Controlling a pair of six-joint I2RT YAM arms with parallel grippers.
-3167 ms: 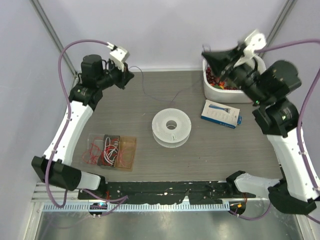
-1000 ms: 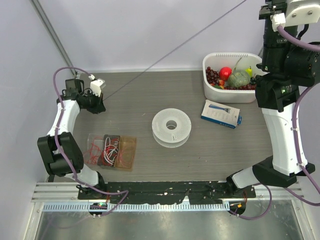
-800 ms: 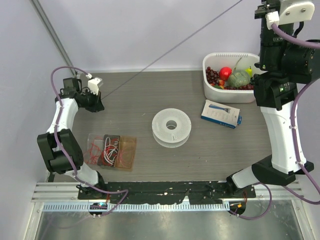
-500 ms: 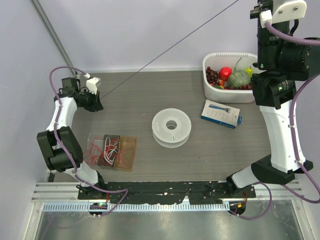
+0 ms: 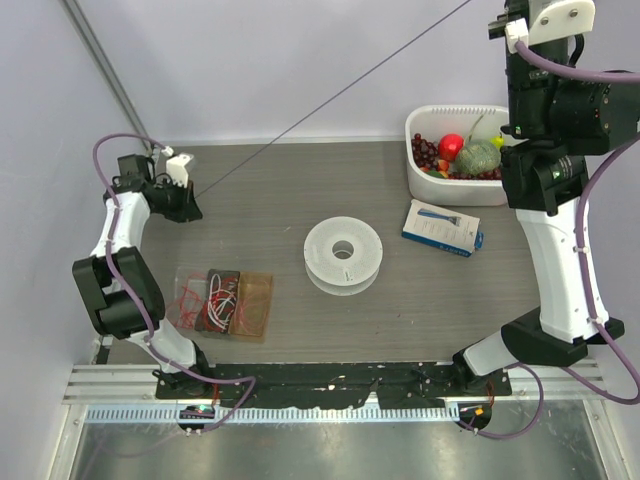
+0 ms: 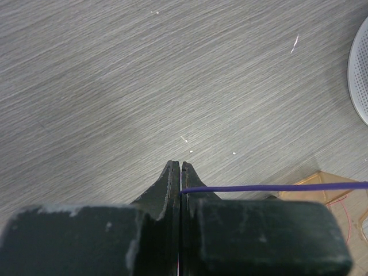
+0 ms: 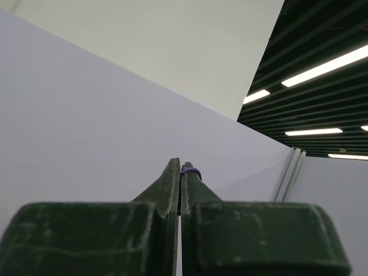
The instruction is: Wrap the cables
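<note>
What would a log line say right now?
left fingers: shut on wire, low | right fingers: shut on wire, high | wire: taut between them | spool: untouched

"What sort of place is this, a workshop?"

"A robotics lab, I'd say. There are 2 robot arms, the left arm (image 5: pixel 112 222) and the right arm (image 5: pixel 562 270), fixed along an aluminium rail (image 5: pixel 90 385) at the near edge of a grey wood-grain table (image 5: pixel 300 190)."

"And the pale panels (image 5: pixel 300 70)?"

"They box it in as a test booth, held on a metal frame post (image 5: pixel 103 60). Overhead there's a black slatted ceiling (image 7: pixel 322 29) with strip lights (image 7: pixel 322 67)."

"And the odds and ends?"

"They look like laid-out props: a white spool (image 5: pixel 320 250), and a white bin (image 5: pixel 410 150) of fruit."
</note>
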